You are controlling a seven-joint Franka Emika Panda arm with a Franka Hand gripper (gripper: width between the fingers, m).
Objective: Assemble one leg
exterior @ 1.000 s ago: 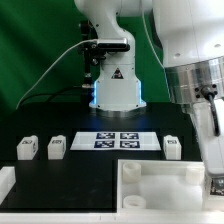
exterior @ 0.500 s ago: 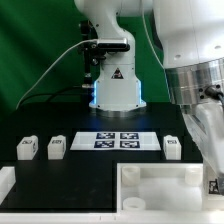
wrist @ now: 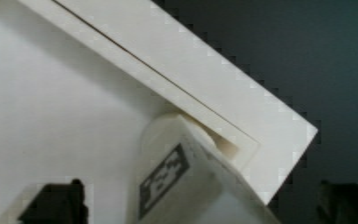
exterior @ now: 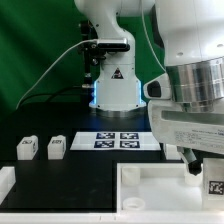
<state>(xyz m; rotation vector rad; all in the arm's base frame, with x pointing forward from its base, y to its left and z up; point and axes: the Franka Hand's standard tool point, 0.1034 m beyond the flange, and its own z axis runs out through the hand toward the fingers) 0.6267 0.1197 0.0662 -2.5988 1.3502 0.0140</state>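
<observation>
One leg (exterior: 215, 187), a small white block with a black-and-white tag, stands at the corner of the large white tray-like piece (exterior: 160, 182) on the exterior view's right. My gripper (exterior: 205, 172) is right above it. In the wrist view the leg (wrist: 179, 178) lies between my two dark fingers (wrist: 51, 205), with a gap showing on each side, so the gripper (wrist: 197, 206) is open around it. Two more legs (exterior: 27, 148) (exterior: 56, 148) stand on the black table on the exterior view's left.
The marker board (exterior: 115, 140) lies flat mid-table in front of the robot base (exterior: 115, 90). A white part (exterior: 5, 180) sits at the near left edge of the exterior view. My arm's wide white body (exterior: 190, 90) fills the exterior view's right.
My hand has turned, now hiding the leg that stood to the right of the marker board. The tagged leg at the tray's corner has barely moved.
</observation>
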